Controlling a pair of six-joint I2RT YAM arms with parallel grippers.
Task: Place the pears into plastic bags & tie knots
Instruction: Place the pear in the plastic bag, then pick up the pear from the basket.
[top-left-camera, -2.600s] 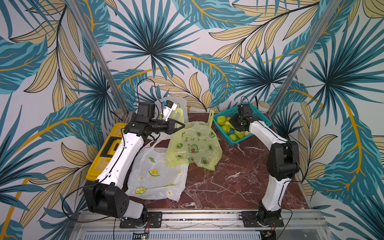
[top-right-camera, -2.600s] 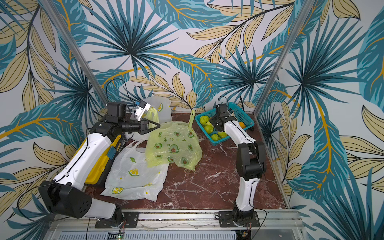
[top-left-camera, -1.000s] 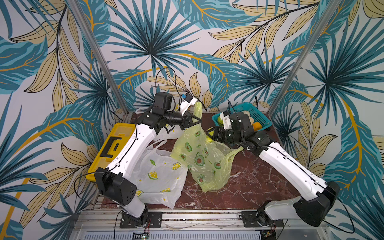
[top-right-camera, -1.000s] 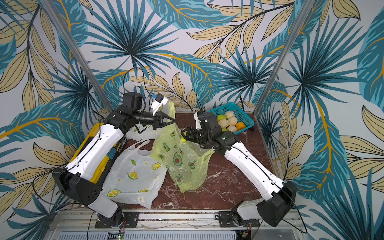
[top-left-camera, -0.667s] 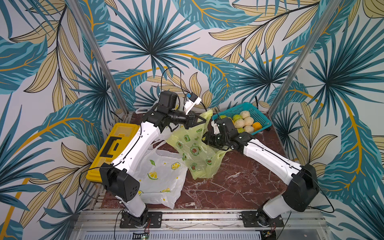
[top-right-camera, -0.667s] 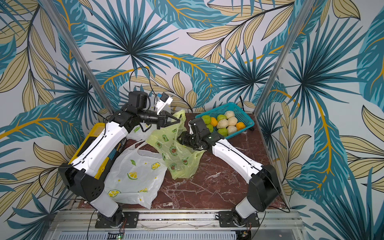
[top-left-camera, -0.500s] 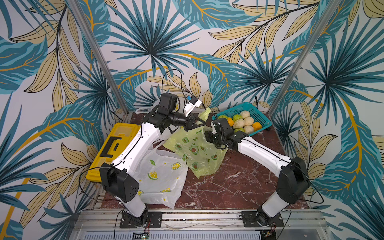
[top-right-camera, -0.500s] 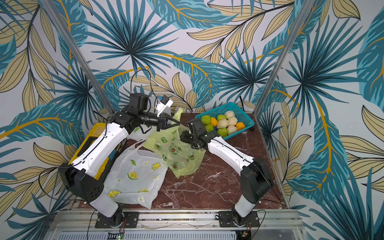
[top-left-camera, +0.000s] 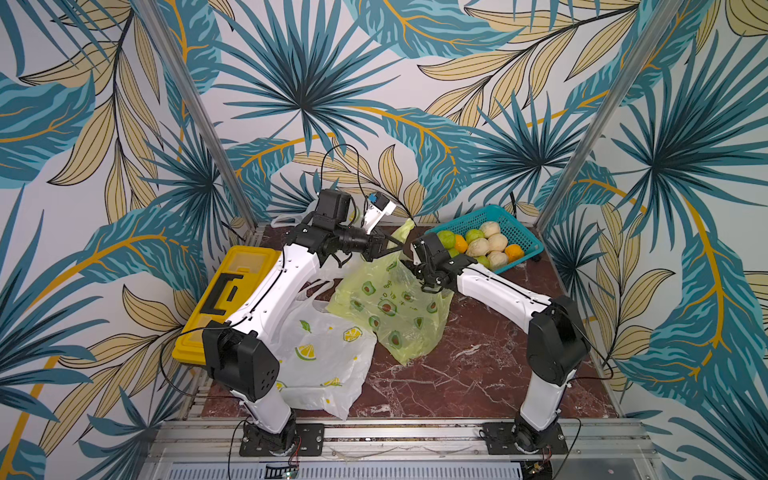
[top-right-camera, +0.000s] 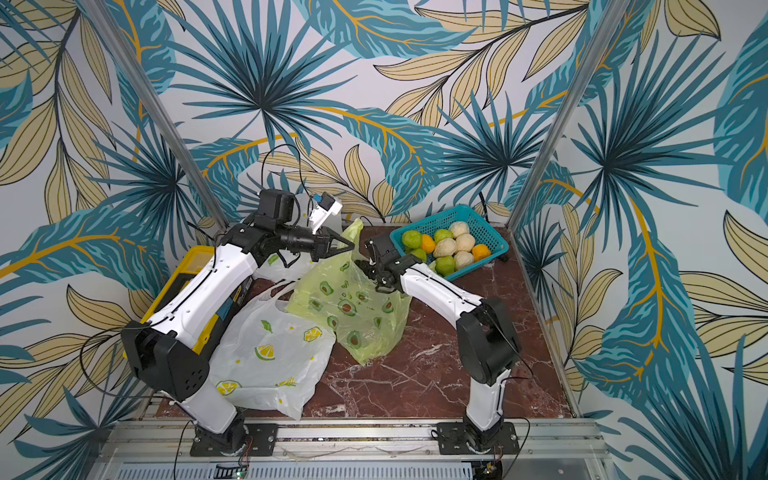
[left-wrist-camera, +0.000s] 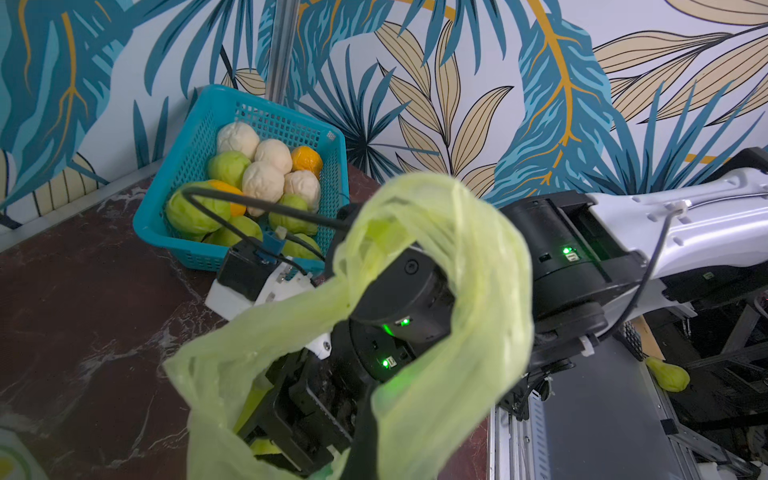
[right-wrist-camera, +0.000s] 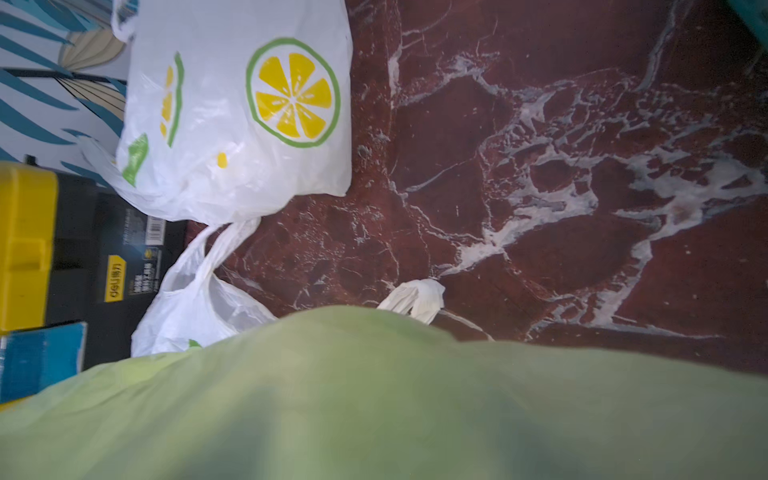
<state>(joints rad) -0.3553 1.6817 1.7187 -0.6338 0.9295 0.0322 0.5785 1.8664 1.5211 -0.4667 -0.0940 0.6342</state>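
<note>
A white lemon-print bag (top-left-camera: 328, 357) is spread on the bench (top-left-camera: 478, 365), lower than the left jaws and to their left. The left jaws are clamped on a handle of the green bag (top-left-camera: 390, 316), which is held raised. The right jaws are pushed into that bag's mouth, just beside the left jaws; they are wide open under the plastic; whether they are still moving cannot be told. The pears (top-left-camera: 478, 247) are heaped in the teal basket (top-left-camera: 530, 245) just beyond the right jaws.

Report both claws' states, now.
Left claw: closed, pinching the handle of the green bag.
Right claw: down in the green bag's mouth; wide open; whether still moving cannot be told.
</note>
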